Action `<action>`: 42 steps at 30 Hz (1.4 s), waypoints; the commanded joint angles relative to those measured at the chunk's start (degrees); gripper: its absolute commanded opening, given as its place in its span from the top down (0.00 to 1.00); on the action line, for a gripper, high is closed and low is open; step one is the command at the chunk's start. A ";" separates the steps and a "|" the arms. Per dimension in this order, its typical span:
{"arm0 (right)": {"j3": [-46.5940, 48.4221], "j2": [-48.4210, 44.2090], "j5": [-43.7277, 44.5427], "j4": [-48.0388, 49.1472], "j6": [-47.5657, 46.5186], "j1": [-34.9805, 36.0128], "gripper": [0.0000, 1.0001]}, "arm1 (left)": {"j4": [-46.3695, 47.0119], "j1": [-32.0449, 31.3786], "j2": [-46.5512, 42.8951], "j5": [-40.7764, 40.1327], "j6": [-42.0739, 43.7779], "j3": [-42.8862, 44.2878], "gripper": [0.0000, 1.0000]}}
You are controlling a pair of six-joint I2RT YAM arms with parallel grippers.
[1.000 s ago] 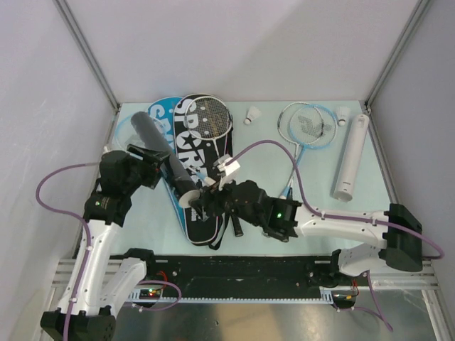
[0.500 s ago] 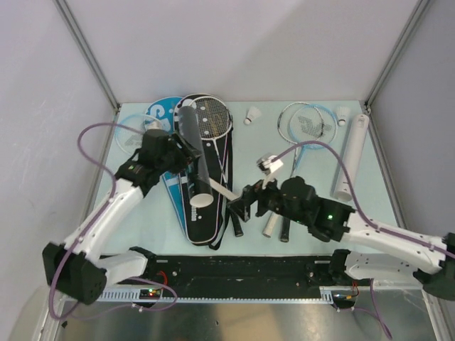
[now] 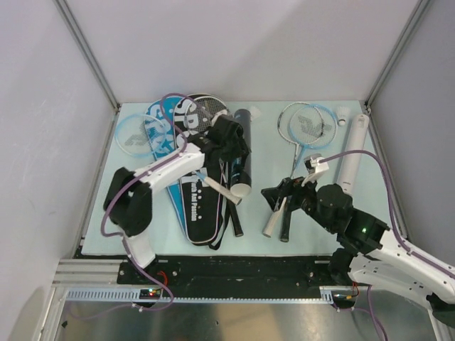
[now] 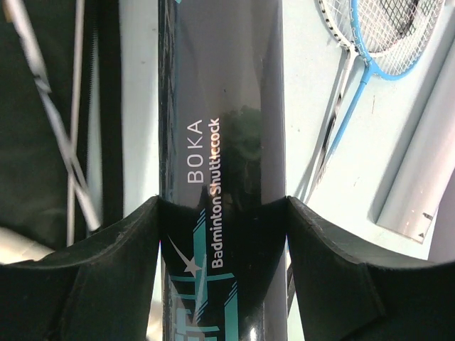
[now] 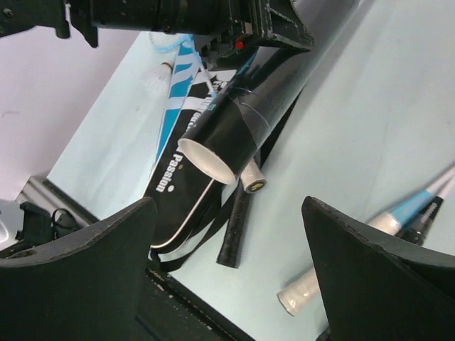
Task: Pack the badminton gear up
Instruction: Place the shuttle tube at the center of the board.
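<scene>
Left gripper [image 4: 222,213]: pressed onto the black tube [image 4: 220,106], one pad flat against each side of it. The tube is printed "BOKA Badminton Shuttlecock". It is held at a slant just right of the black cover [image 3: 202,213], with its open, white-lined end pointing to the near edge.

Right gripper [image 3: 277,197]: fingers spread wide with nothing between them, just beyond two racket handles.

Black cover: flat on the table [image 3: 266,153], lettered in white. A racket lies on top of it, and the racket's white handle [image 3: 224,190] sits beside the tube's open end.

Blue cover [image 3: 160,131]: flat, partly under the black one on its left side.

Blue-framed racket [image 3: 304,124]: far right of centre, its head overlapping a second thin-framed head.

White tube [image 3: 352,153]: lying along the right side of the table, apart from both grippers.

Shuttlecock [image 3: 344,114]: on the table near the far end of the white tube.
</scene>
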 commanded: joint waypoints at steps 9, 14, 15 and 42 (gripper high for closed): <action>-3.25 -6.02 2.45 -2.20 1.23 -6.69 0.10 | 4.58 -3.86 16.75 -0.91 -1.64 14.01 0.70; -3.84 -5.32 0.61 -2.79 2.34 -9.99 0.10 | 4.63 -3.94 20.60 0.63 -1.63 16.14 0.56; -3.89 -4.98 0.41 -3.21 2.86 -10.65 0.10 | 4.62 -3.94 20.75 0.44 -1.48 16.01 0.52; 4.53 16.62 -4.76 -3.78 -2.05 -51.93 0.06 | 1.36 4.03 -22.06 3.57 12.42 -10.46 0.00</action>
